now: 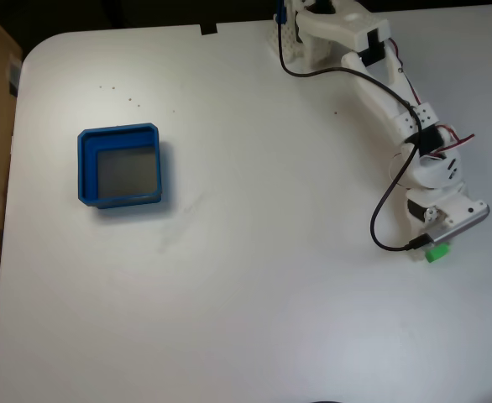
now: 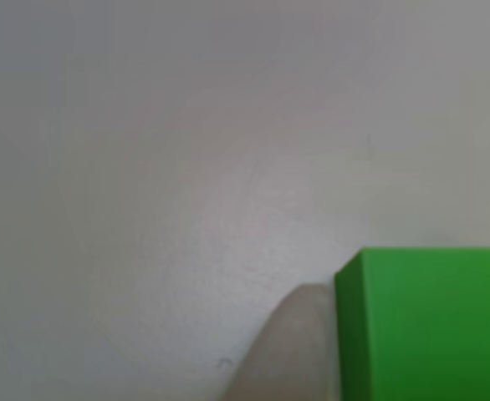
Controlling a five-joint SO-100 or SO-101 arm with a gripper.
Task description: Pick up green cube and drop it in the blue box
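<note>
A small bright green solid cube (image 1: pixel 436 251) is seen in the fixed view at the far right of the white worktop (image 1: pixel 254 285), partly tucked under the tip of the white arm's hand (image 1: pixel 431 245). A cube has no long axis; its visible edges are turned slightly askew to the worktop's edges, approx. in line w/ the hand. In the other view the green cube (image 2: pixel 429 326) is seen at the lower right corner, close up: a broad lit face toward the camera, a narrower darker side face on the left, edges upright. A pale, blurred fingertip (image 2: pixel 283 351) is seen just beside that darker face, touching or nearly so; which, cannot be told. Whether the hand is closed on the cube or merely around it cannot be told from either view.

The square, shallow blue plastic box (image 1: pixel 85 168) w/ thick walls is set at the left of the worktop in the fixed view, well apart from cube & arm. Its grey floor is bare; nothing is held in it. It is turned a few degrees off square to the worktop's edge.

A black cable (image 1: pixel 380 227) is looped along the arm down to the hand.
</note>
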